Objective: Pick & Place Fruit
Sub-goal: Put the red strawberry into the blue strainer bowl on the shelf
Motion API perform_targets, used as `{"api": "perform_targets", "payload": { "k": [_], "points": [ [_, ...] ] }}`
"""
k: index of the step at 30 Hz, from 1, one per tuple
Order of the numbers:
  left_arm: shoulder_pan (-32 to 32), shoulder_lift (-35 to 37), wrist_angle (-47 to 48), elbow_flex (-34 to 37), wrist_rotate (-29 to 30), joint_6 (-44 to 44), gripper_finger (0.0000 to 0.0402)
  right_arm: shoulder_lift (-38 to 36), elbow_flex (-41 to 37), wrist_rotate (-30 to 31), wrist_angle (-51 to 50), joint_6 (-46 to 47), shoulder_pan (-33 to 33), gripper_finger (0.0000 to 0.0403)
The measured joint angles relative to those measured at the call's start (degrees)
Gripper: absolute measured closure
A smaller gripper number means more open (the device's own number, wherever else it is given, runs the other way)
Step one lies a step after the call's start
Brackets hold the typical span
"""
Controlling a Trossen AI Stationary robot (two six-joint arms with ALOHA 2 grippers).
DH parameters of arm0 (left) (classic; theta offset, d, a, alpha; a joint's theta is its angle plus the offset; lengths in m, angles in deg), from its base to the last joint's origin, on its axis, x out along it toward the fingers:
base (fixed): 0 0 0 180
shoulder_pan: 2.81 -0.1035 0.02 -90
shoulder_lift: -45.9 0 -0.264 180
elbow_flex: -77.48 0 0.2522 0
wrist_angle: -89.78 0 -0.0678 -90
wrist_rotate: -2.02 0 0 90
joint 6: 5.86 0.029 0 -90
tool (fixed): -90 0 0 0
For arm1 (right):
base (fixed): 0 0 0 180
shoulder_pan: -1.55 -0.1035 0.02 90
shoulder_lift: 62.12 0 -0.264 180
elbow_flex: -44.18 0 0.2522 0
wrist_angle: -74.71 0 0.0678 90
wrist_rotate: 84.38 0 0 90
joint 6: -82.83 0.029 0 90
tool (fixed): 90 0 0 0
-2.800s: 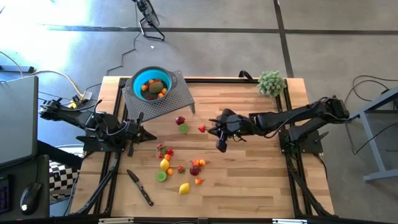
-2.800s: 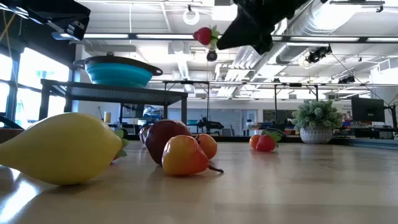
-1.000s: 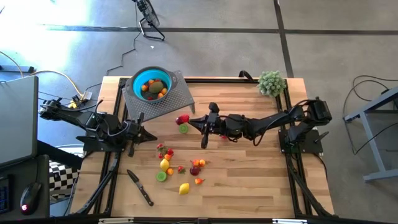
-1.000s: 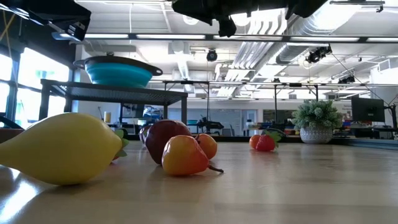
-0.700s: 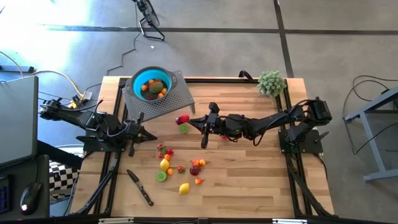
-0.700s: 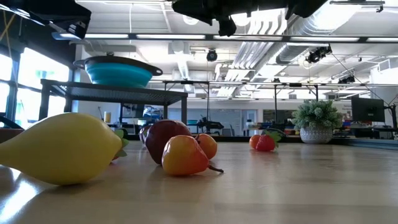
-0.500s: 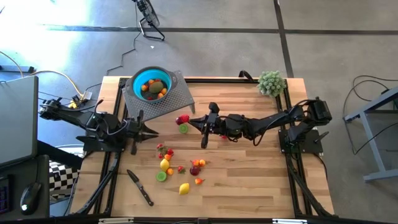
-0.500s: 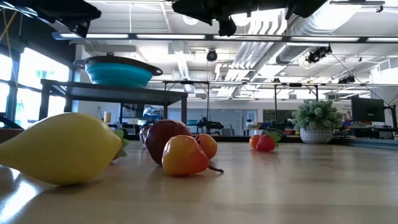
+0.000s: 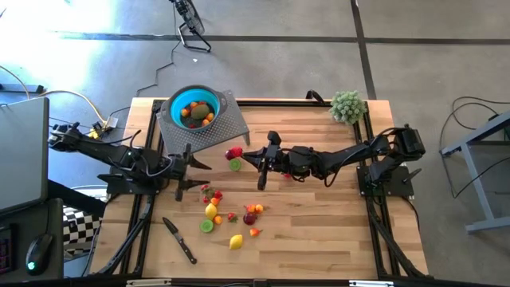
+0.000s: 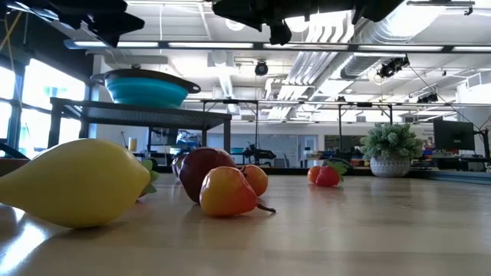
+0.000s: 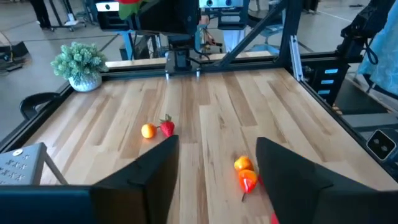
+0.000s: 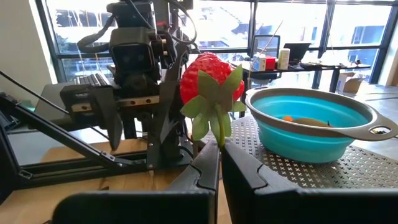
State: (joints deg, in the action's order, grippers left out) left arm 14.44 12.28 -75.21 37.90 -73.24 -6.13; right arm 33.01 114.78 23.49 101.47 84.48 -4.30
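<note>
At the left edge of the table, high view: the left arm reaches in above the table.
Left gripper: fingers parted with nothing between them, just left of the fruit cluster; its wrist view shows planks with a few small fruits beyond the two dark fingers.
Teal bowl: upper left of centre, round, smooth, on a perforated grey metal stand; it already holds several fruits, orange and green among them.
Knife: lower left, black handle, flat on the wood, apart from the fruit.
Fruit cluster: lower centre, small glossy pieces in red, orange, yellow, lime and maroon, loosely scattered, with a yellow lemon lowest.
Lime slice: centre, on the planks beside a dark maroon fruit, below the held fruit.
Strawberry: centre, red with green leaves, pinched by its leaves and held up in the air beside the stand's corner.
Right gripper: clamped on the strawberry's leaves; the arm stretches in from the right edge.
Table: pale wood strips, black frame; the whole lower right is open room.
Plant ball: upper right corner, fuzzy, pale green.
</note>
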Motion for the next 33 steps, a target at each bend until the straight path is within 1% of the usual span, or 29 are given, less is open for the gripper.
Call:
{"api": "perform_targets", "payload": {
  "k": [4, 12, 14, 24, 27, 33],
  "points": [
    [0.00, -2.39, -3.15, 0.00, 1.09, 0.00, 0.0155, 0.00, 0.00, 0.00, -0.02, 0.00, 0.00, 0.0399],
    [0.00, -4.69, -6.22, -0.02, 14.32, -3.02, 0.0101, 0.00, 0.00, 0.00, -0.07, 0.02, 0.00, 0.0399],
    [0.00, -4.68, -6.73, -0.02, 15.94, -3.02, 0.0093, 0.00, 0.00, -0.01, -0.09, 0.02, 0.00, 0.0399],
    [0.00, -5.88, -15.23, -0.02, 16.55, -3.04, 0.0089, 0.00, 0.00, -0.02, -0.09, -0.04, 0.00, 0.0399],
    [0.00, -6.86, -16.86, -0.02, 17.77, -3.06, 0.0089, 0.00, 0.00, -0.03, -0.09, -0.12, 0.00, 0.0399],
    [0.00, -9.01, -18.28, -0.04, 17.79, -2.99, 0.0089, 0.00, 0.00, -0.56, -0.11, -0.31, 0.00, 0.0399]
  ]
}}
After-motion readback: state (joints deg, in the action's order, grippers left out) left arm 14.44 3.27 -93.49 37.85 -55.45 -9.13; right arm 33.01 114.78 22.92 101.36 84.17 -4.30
